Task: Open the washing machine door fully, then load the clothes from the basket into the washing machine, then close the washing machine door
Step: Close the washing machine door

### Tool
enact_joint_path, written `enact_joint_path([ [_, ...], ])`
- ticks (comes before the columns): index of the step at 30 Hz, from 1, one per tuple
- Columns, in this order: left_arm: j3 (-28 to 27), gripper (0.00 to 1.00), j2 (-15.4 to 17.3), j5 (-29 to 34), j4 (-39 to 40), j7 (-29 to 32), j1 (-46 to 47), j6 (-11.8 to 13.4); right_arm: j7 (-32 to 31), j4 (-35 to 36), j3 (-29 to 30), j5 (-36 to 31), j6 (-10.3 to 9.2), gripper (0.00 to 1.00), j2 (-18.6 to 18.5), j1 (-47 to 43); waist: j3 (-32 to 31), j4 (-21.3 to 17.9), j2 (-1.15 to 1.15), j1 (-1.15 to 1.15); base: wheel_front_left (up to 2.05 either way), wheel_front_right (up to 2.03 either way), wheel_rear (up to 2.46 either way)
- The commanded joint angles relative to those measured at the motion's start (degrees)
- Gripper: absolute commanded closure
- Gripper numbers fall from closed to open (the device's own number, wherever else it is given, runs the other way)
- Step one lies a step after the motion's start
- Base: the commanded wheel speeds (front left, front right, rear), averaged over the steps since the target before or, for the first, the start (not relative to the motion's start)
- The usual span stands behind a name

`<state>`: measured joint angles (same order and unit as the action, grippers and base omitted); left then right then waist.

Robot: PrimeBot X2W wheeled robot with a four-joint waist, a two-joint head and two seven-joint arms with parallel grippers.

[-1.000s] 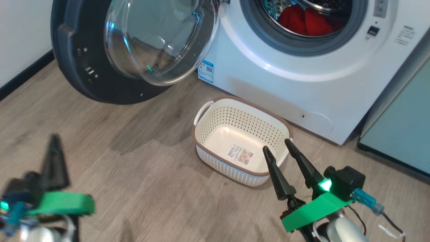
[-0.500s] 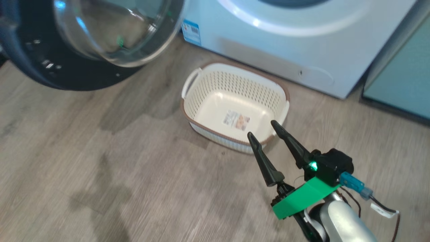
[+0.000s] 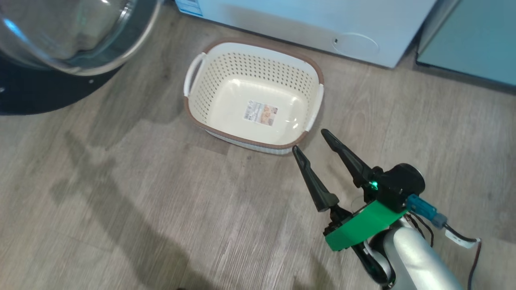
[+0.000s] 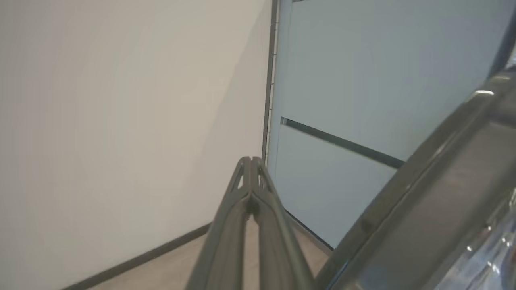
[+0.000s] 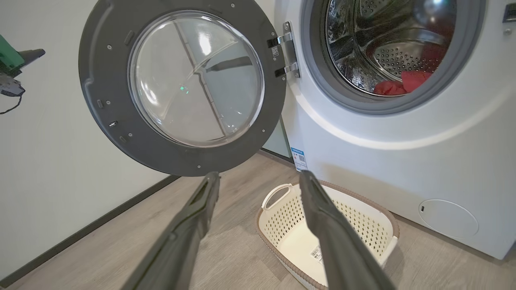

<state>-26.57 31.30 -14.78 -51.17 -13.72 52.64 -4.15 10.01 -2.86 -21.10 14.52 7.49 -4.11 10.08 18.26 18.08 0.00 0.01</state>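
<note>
Red clothes (image 5: 397, 82) lie inside the washing machine (image 5: 363, 137), its glossy door (image 5: 189, 84) swung wide. The cream basket (image 3: 250, 66) sits on the grey wood floor (image 3: 121, 181). Right claw (image 3: 308, 139) is spread, left claw (image 4: 252, 161) pinched together.

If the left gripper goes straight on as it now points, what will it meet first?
Probably the corner where the white wall meets the pale teal cabinet; the washing machine door lies beside the line. Depth is unclear.

Ahead of the right fingers (image 5: 322, 225), the washing machine (image 5: 403, 153) mouth stood unblocked; the washing machine door (image 5: 181, 92) hung wide to their left, the basket (image 5: 282, 215) apparently just below.
</note>
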Motion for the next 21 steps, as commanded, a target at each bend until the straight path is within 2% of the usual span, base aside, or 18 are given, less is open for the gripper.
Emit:
enact_joint_path([
  [1, -3.2, 1.0, 4.6, -2.5, -1.7, 0.7, 2.8, 1.1, 0.2, 2.1, -1.6, -0.6, 0.0, 0.0, 0.3, 1.8, 0.9, -1.0, 0.0, -0.01, 0.0, 0.0, 0.0],
  [5, -7.7, 1.0, 5.0, -7.5, -9.9, 3.1, 6.7, 2.4, 0.7, 1.8, -1.8, -0.5, 0.0, 0.0, 0.4, 2.4, 1.2, -2.2, 0.0, -0.01, 0.0, 0.0, 0.0],
  [9, -11.8, 1.0, 4.7, -12.7, -15.9, 6.4, 9.7, 2.0, 1.0, 1.4, -1.8, -0.3, 0.0, 0.0, 0.4, 2.6, 1.2, -3.0, 0.0, -0.01, 0.0, 0.0, 0.0],
  [16, -16.7, 1.0, 4.3, -18.8, -20.5, 10.8, 12.7, 1.7, 1.5, 1.0, -2.1, -0.1, 0.0, 0.0, 0.6, 3.0, 0.6, -3.7, 0.0, -0.01, 0.0, 0.0, 0.0],
  [21, -17.6, 1.0, 3.8, -20.7, -21.5, 14.8, 13.2, 1.0, 1.7, 0.7, -2.3, 0.1, 0.0, 0.0, 0.7, 3.0, 0.0, -3.9, 0.0, -0.01, 0.0, 0.0, 0.0],
])
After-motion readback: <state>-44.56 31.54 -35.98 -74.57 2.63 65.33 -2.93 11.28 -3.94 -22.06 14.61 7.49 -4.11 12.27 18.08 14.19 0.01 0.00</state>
